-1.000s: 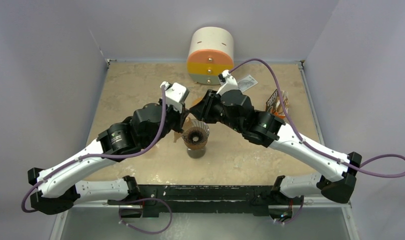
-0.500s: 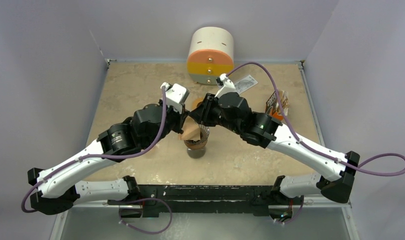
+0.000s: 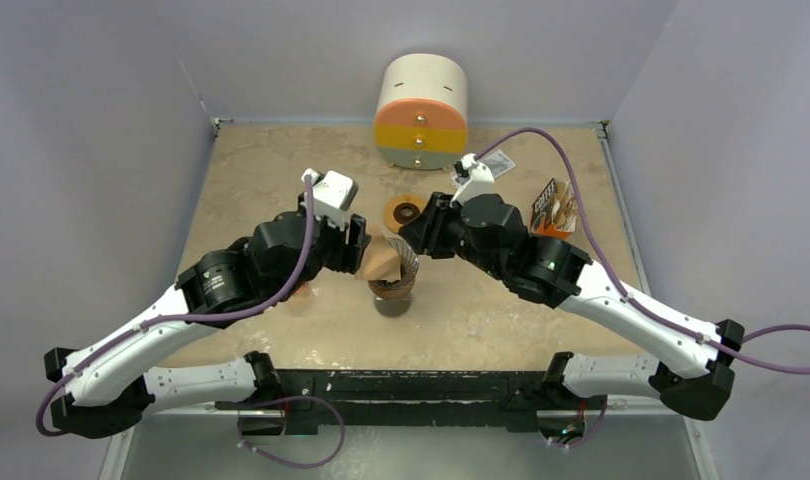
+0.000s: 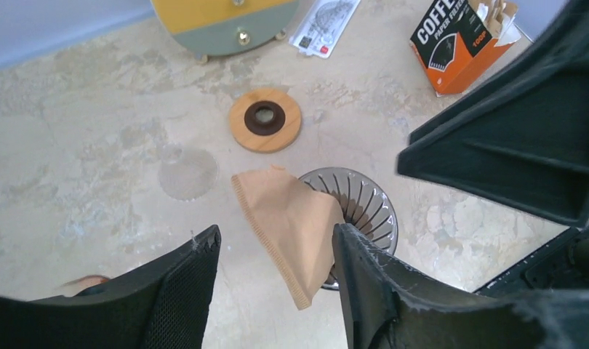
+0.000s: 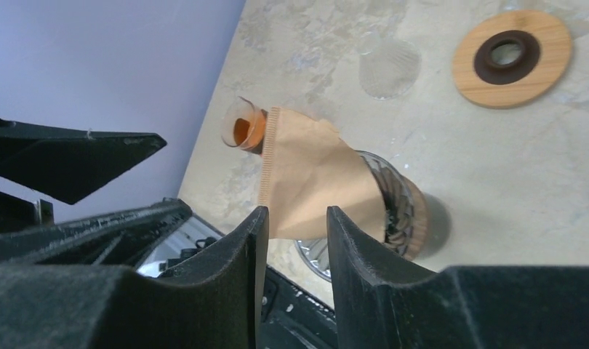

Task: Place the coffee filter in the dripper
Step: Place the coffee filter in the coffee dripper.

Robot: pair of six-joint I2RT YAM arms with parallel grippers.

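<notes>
Propped point-down in dripper (image 4: 368,207): filter (image 4: 288,218), upper half leaning out over the rim. Spread wide to either side of it, holding nothing: left gripper (image 4: 275,240). Parted only narrowly, gripping nothing, above the filter: right gripper (image 5: 297,214). All 2 empty.

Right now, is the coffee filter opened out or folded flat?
Folded flat: the filter lies as one flat sheet, leaning across the dripper rim, not spread inside.

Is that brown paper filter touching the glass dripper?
Touching. The right wrist view shows the filter leaning on the rim of the dripper, its lower edge dipping inside.
</notes>
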